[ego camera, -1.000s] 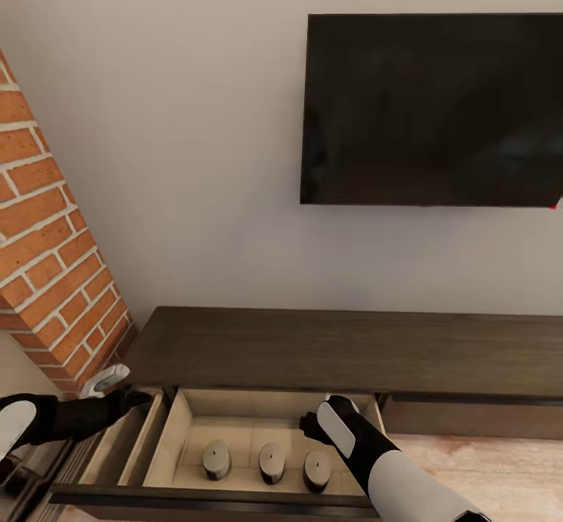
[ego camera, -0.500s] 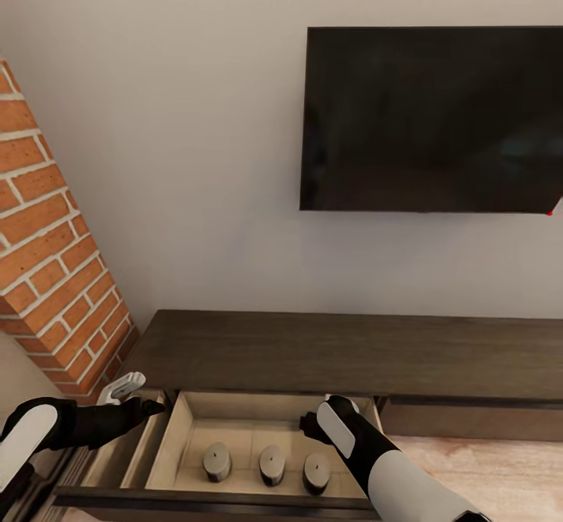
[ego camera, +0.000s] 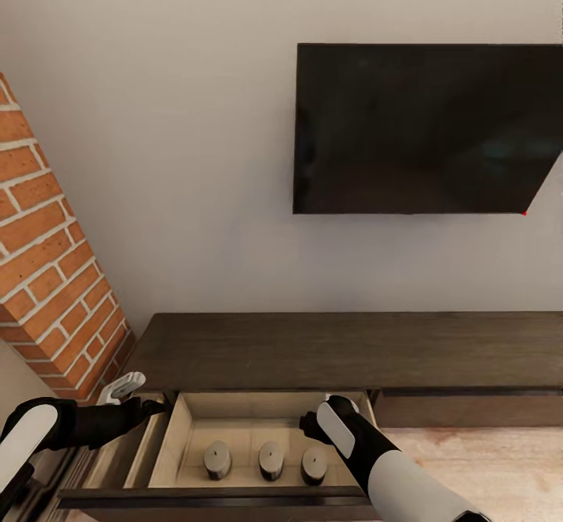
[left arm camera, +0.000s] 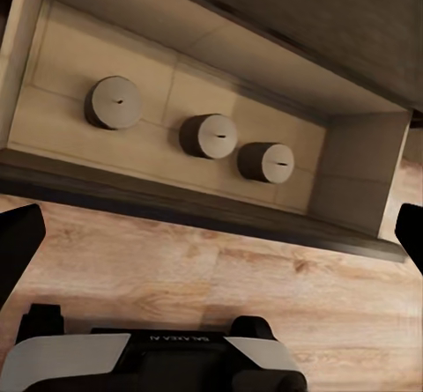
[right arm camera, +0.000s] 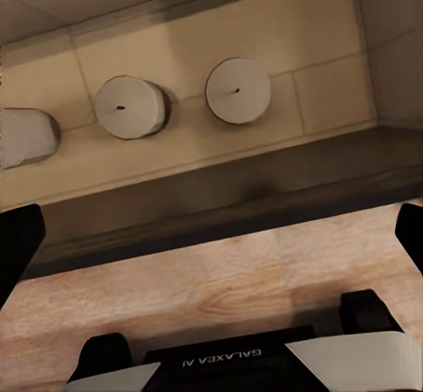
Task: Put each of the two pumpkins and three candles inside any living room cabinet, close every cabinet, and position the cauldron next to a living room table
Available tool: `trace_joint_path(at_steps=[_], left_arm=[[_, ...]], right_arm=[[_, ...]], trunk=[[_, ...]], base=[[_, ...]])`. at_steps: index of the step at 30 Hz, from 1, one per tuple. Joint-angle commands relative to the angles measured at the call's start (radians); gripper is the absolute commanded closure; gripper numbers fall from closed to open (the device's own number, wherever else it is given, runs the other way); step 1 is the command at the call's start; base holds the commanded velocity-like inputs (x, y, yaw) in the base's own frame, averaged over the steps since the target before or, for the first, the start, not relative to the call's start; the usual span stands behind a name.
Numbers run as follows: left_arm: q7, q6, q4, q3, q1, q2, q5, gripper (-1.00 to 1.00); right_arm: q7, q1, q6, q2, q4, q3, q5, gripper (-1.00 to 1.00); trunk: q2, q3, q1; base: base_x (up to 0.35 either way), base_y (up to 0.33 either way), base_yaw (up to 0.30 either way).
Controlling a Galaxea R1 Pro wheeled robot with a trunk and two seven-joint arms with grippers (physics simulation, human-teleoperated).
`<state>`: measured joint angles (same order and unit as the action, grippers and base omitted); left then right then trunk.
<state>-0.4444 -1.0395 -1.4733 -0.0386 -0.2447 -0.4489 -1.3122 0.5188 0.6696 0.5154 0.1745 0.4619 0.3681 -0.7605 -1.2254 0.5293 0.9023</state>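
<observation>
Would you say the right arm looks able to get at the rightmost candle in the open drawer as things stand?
Probably yes. The drawer is pulled out and uncovered, the rightmost candle stands upright just below the right gripper, whose fingers are spread wide, and nothing lies between them.

The word "GALAXEA AI" stood upside down on the left gripper (left arm camera: pixel 210 233) housing. The right gripper (right arm camera: pixel 211 247) housing bore the same mark.

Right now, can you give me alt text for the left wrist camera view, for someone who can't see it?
Three cream-white candles stand upright in a row inside the open pale beige drawer of a dark-brown cabinet, seen from above. Wood floor lies in front of the drawer, and the left gripper's dark fingertips sit wide apart at the frame edges, holding nothing.
</observation>
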Motion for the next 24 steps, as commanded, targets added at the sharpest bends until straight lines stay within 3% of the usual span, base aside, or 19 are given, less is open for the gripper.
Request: trace_joint_path(at_steps=[1, 15, 24], left_arm=[[-0.010, -0.001, -0.001, -0.001, -0.001, -0.001, -0.010, -1.00], [-0.010, 0.001, -0.001, 0.000, -0.001, -0.001, -0.010, -1.00], [-0.009, 0.001, -0.001, 0.000, -0.001, -0.001, -0.010, -1.00]], right_arm=[[0.007, 0.001, 0.003, 0.000, 0.001, 0.003, -0.005, -1.00], [0.007, 0.001, 0.003, 0.000, 0.001, 0.005, -0.004, -1.00], [0.007, 0.001, 0.003, 0.000, 0.001, 0.005, -0.002, -1.00]], trunk=[[0.007, -0.002, -0.004], [0.105, -0.046, -0.058], [0.168, -0.074, -0.092]], base=[[-0.005, 0.004, -0.005], [-0.096, 0.001, -0.001], [-0.280, 0.000, 0.000]])
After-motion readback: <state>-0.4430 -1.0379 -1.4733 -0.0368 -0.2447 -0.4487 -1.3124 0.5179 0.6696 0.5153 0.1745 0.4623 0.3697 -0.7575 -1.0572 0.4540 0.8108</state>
